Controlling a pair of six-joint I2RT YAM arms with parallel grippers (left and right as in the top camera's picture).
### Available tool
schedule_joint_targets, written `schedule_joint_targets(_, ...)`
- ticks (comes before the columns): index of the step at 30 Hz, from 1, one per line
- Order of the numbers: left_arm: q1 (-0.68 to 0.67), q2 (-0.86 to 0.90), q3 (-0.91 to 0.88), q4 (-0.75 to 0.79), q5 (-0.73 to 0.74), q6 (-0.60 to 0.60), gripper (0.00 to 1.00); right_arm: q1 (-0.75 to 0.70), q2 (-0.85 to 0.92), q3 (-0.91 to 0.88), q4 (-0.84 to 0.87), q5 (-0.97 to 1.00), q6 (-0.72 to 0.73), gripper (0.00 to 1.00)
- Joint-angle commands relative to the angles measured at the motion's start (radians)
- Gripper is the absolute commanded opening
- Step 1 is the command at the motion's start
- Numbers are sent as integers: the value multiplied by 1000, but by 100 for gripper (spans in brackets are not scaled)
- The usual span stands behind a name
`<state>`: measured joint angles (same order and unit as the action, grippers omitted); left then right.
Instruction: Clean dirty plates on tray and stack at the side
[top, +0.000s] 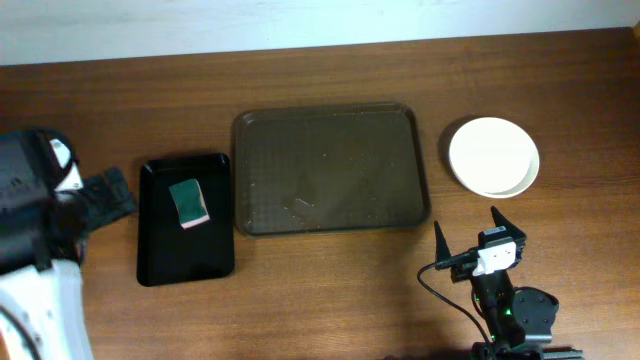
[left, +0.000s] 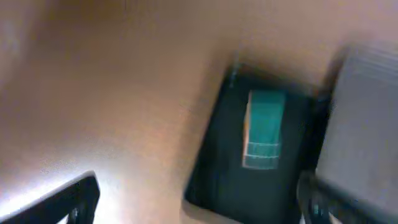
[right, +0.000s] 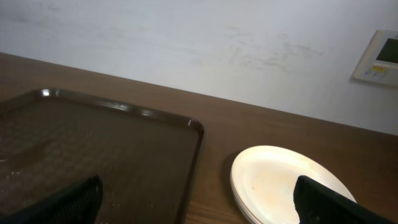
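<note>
The white plates (top: 493, 156) sit stacked on the table right of the large dark brown tray (top: 330, 170); the tray holds no plate. In the right wrist view the stack (right: 280, 183) lies right of the tray's rim (right: 196, 146), with a faint orange trace on the top plate. My right gripper (top: 470, 232) is open and empty, near the front edge, below the stack. My left gripper (top: 100, 195) is at the far left, left of the small black tray (top: 160, 250). Its fingers (left: 199, 202) are spread wide and empty in the blurred left wrist view.
A green and pink sponge (top: 187, 202) lies on the small glossy black tray, also in the left wrist view (left: 264, 127). A wall runs along the table's far edge. A white wall panel (right: 377, 57) shows at upper right.
</note>
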<state>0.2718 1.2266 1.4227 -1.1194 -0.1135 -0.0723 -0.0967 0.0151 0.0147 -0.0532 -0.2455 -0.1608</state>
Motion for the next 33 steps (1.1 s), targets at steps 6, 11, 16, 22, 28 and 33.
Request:
schedule_joint_targets(6, -246, -597, -617, 732, 25, -10, 100, 5, -2, -9, -2, -9, 4, 98)
schedule_joint_targets(11, -269, -966, -980, 848, 32, -32, 100, 5, -2, -9, -2, -9, 4, 98)
schedule_joint_targets(16, -268, -1218, -1208, 893, 31, -47, 100, 5, -2, -9, -2, -9, 4, 98)
schedule_joint_targets(22, -272, -1222, -1414, 1096, 49, -47, 100, 5, -2, -9, -2, -9, 4, 98)
schedule_joint_targets(28, -272, -1221, -1414, 1043, 47, -47, 100, 5, -2, -9, -2, -9, 4, 98)
schedule_joint_targets(33, -272, -1221, -1414, 1043, 47, -47, 100, 5, -2, -9, -2, -9, 4, 98)
